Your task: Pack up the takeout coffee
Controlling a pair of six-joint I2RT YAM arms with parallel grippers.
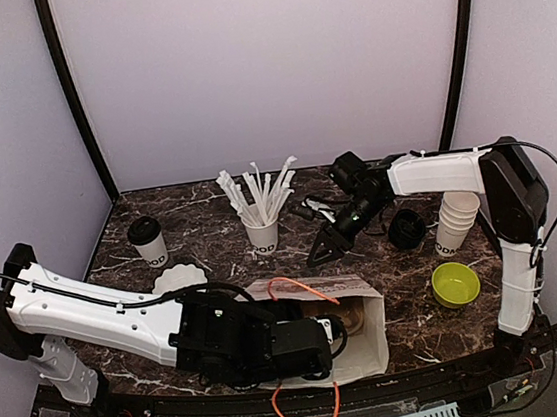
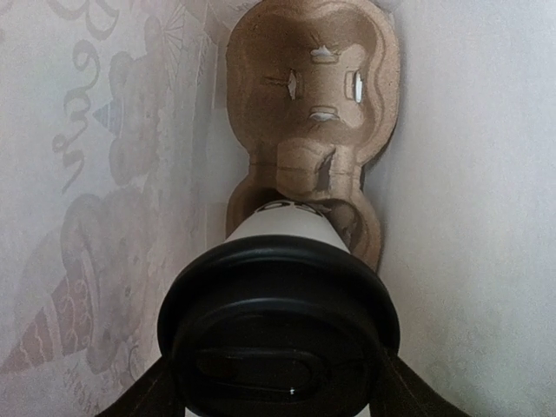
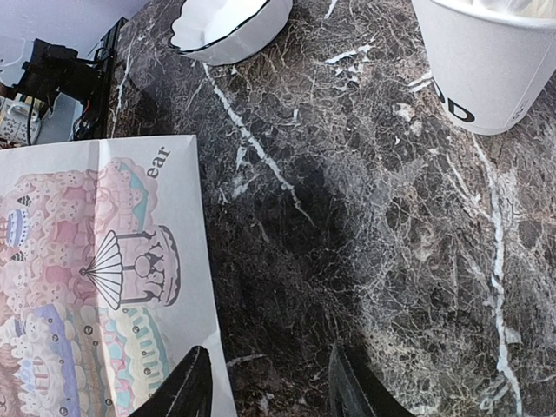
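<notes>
Takeout coffee cup (image 2: pixel 280 295), black lid nearest, may tip or snag the paper bag (image 2: pixel 473 217) if let go off-centre over the cardboard carrier's (image 2: pixel 313 95) near pocket. It sits clamped between the left gripper's (image 2: pixel 276 395) fingers, base toward the carrier. Farther off, the right gripper (image 3: pixel 265 382) hangs open, empty; a second lidded cup (image 1: pixel 147 241) stands apart.

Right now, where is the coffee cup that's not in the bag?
In the top view, the lidded coffee cup stands at the back left, just behind the white scalloped dish and left of the cup of straws.
</notes>
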